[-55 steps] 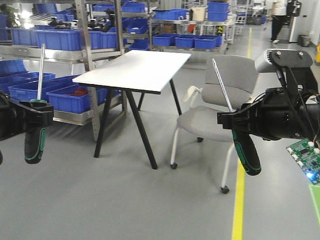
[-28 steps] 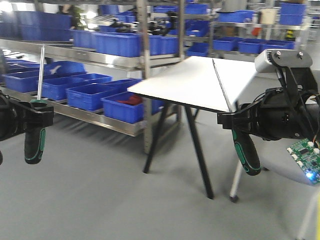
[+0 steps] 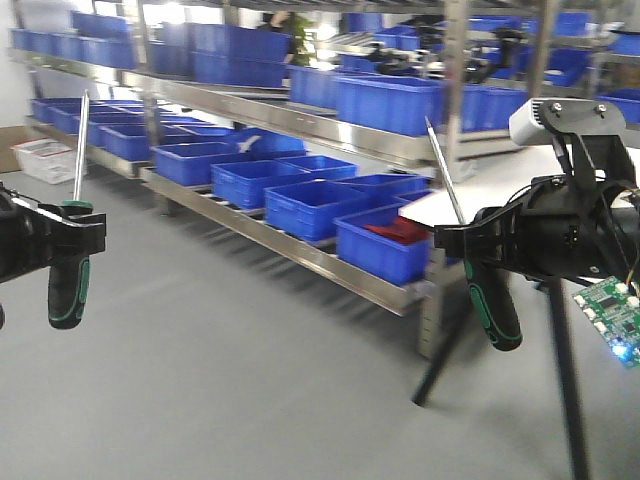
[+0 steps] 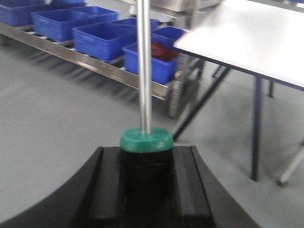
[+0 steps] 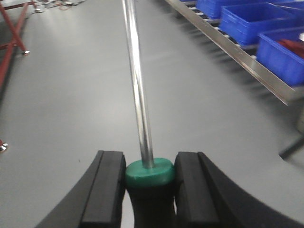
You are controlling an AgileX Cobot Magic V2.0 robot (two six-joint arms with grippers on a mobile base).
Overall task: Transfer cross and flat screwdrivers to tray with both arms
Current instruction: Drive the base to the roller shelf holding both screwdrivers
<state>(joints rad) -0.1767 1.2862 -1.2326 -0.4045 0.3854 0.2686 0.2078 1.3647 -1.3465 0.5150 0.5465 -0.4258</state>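
Over open floor (image 3: 250, 380), left end effector (image 3: 70, 228) and right end effector (image 3: 478, 242) clamp stiff, likely light screwdrivers (image 3: 68, 295) (image 3: 495, 310) by thick handles.

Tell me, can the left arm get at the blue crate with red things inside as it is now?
Probably not. The left pincer is shut on a screwdriver, so nothing is free to grip, and the crate sits on a low shelf across open floor, seemingly beyond reach.
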